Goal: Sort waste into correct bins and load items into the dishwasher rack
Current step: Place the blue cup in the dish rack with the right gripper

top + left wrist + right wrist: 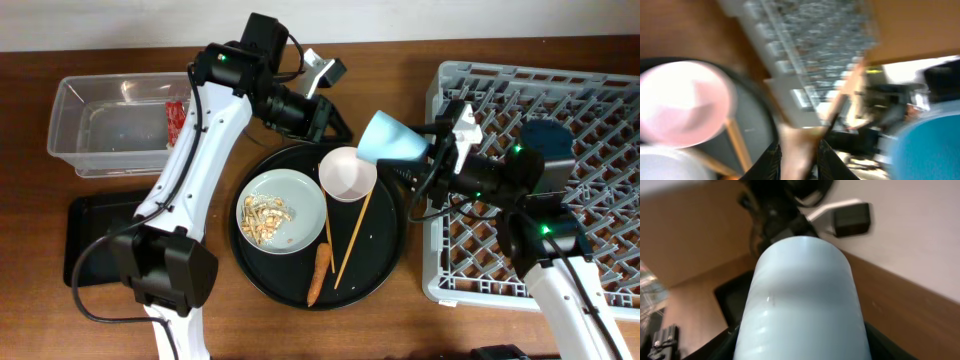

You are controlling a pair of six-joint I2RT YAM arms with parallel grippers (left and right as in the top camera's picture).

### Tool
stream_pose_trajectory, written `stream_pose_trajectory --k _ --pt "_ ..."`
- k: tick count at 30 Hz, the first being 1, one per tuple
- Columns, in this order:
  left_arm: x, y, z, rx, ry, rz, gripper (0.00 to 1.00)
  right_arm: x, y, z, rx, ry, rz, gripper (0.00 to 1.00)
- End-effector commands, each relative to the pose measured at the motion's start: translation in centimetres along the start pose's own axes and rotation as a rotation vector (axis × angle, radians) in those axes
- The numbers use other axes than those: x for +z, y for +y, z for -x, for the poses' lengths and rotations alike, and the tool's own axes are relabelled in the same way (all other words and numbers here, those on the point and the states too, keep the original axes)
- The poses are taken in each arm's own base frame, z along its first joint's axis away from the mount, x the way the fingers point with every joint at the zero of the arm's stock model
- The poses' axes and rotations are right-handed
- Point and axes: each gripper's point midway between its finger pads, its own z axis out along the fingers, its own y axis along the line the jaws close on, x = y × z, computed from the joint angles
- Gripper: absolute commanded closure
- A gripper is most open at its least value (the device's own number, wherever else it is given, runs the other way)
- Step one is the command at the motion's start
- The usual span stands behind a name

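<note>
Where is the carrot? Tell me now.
Overhead, the carrot lies on the round black tray near its lower edge, between the plate and a chopstick.

Smooth glossy cup (802, 300), grey plastic rack (560, 68), clear plastic tub (62, 110), matt wooden table (30, 200)

Bowl (685, 105) — a pink blur

Right end effector (428, 150) grips cup (385, 140); left end effector (336, 122) state unclear.
</note>
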Motion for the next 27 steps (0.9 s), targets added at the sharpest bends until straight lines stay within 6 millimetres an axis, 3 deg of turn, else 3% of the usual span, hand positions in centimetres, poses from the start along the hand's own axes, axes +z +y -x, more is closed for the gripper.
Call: stream_pose_trajectory --k 1,3,4,6,9,10,15,17,22,27 --pt "-5.0 6.3 0.1 -0.044 -0.054 0.440 0.76 -0.4 -2.1 -0.5 0.033 0.029 -0.133 0.39" --pt "-8.3 8.3 -0.3 -0.100 -0.091 0.593 0.76 -1.4 -3.5 -2.2 0.111 0.083 -0.203 0.42" --pt "-11.6 9.7 -1.1 -0.162 -0.127 0.717 0.76 -2.6 -4.8 -3.6 0.187 0.138 -0.283 0.42" --pt "-16.0 11.1 -2.6 -0.240 -0.164 0.873 0.76 -5.7 -6.9 -5.0 0.299 0.223 -0.445 0.44" --pt "-19.2 12.0 -4.5 -0.317 -0.171 0.984 0.76 -11.9 -8.6 -6.2 0.435 0.367 -0.734 0.45" --pt "-19.7 12.3 -5.1 -0.342 -0.165 0.987 0.76 -15.2 -8.9 -6.4 0.481 0.423 -0.870 0.45" --pt "-19.7 12.3 -5.0 -0.342 -0.167 0.986 0.76 -26.1 -11.1 -8.6 0.673 0.486 -1.325 0.45" --pt "-19.7 12.3 -5.0 -0.342 -0.166 0.985 0.76 -28.2 -11.9 -9.9 0.771 0.476 -1.385 0.46" --pt "-19.4 12.1 -5.0 -0.342 -0.165 0.963 0.76 -32.8 -14.8 -16.3 1.087 0.530 -1.476 0.48" --pt "-19.3 12.1 -5.2 -0.346 -0.157 0.963 0.76 -33.1 -15.5 -19.7 1.230 0.596 -1.455 0.48"
